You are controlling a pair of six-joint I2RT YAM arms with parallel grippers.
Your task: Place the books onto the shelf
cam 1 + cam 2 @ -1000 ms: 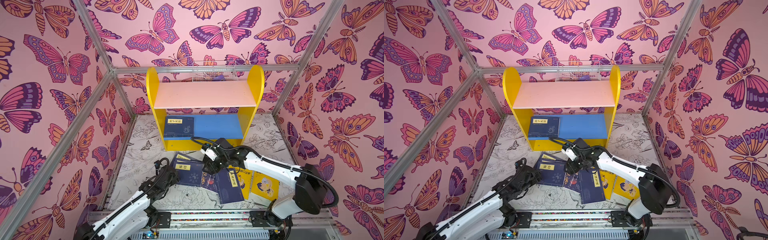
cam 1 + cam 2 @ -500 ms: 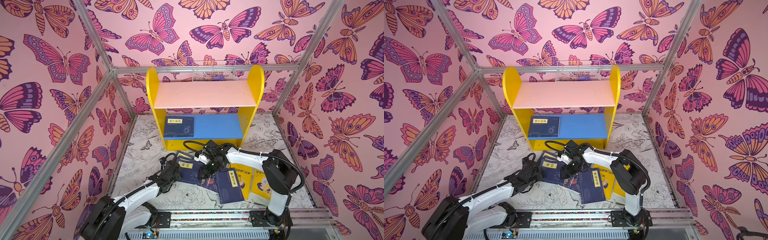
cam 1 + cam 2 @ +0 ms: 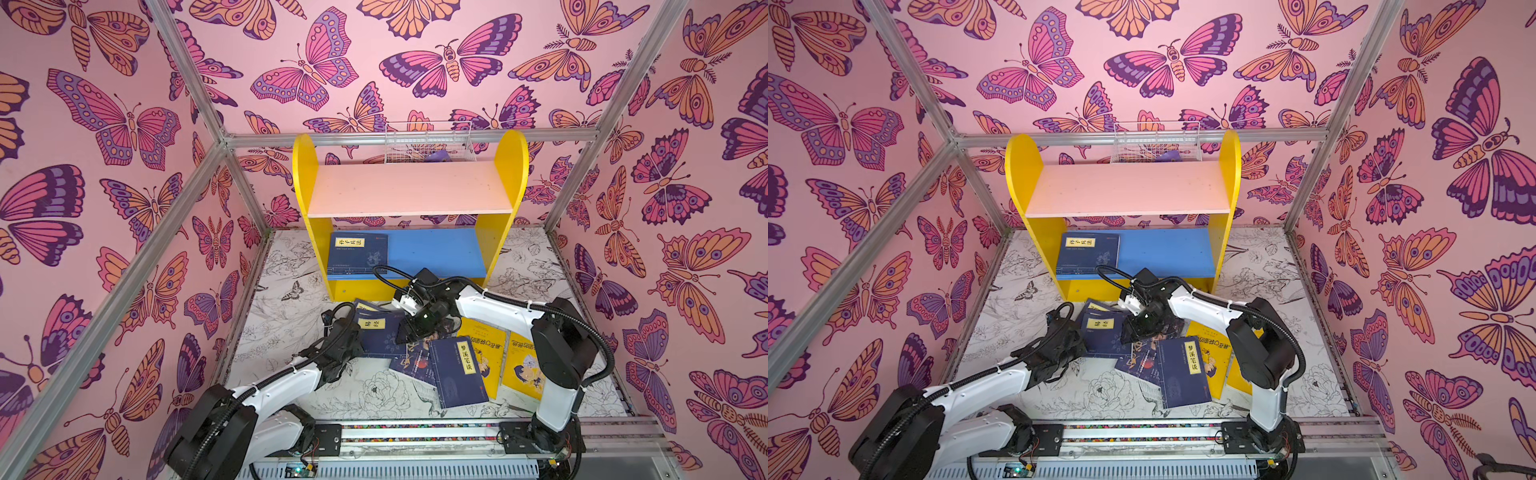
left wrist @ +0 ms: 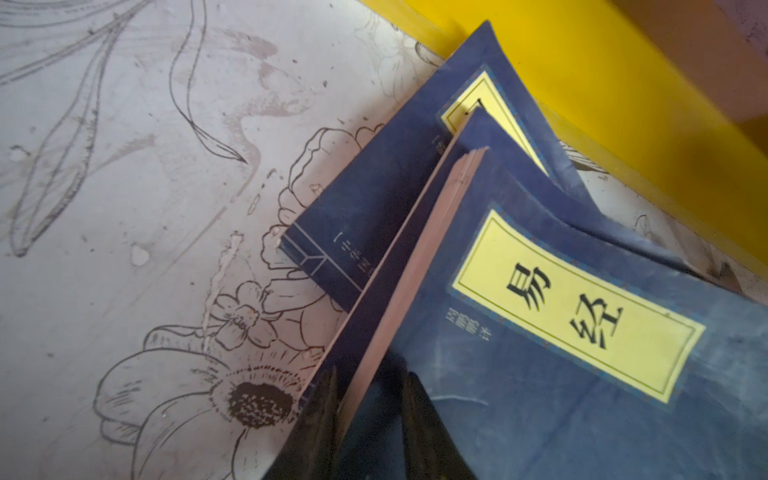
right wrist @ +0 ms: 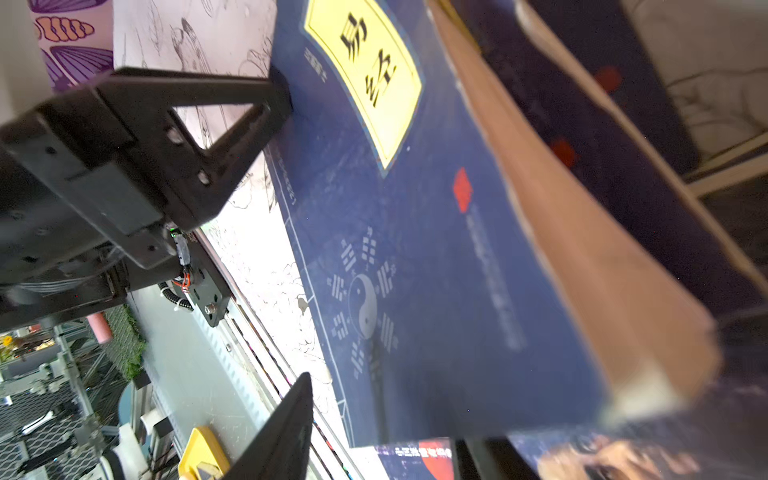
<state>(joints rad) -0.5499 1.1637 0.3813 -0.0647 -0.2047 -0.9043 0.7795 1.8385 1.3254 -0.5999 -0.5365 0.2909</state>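
Where your left gripper (image 4: 370, 376) meets the pile, its fingers (image 4: 419, 419) are pinched on the page edge of the top navy book (image 4: 540, 374), one on the cover and one underneath. That edge stands raised off the books below. Your right gripper (image 3: 409, 334) is at the opposite side of the same book with its jaws apart. In the right wrist view one finger (image 5: 286, 432) hangs clear of the cover and the book's corner sits between the two.

Under it lie two more navy books (image 4: 374, 199), fanned out just beside the shelf's yellow base. Toward the robot's base, on the drawn mat (image 3: 291, 307), a dark book (image 3: 415, 361), a slanted navy book (image 3: 461, 374) and two yellow books (image 3: 484, 345) overlap one another.

On the shelf (image 3: 409, 189), the shelved navy book (image 3: 359, 253) lies flat at the left end of the blue lower board. A white wire basket (image 3: 428, 141) shows behind the shelf's top.
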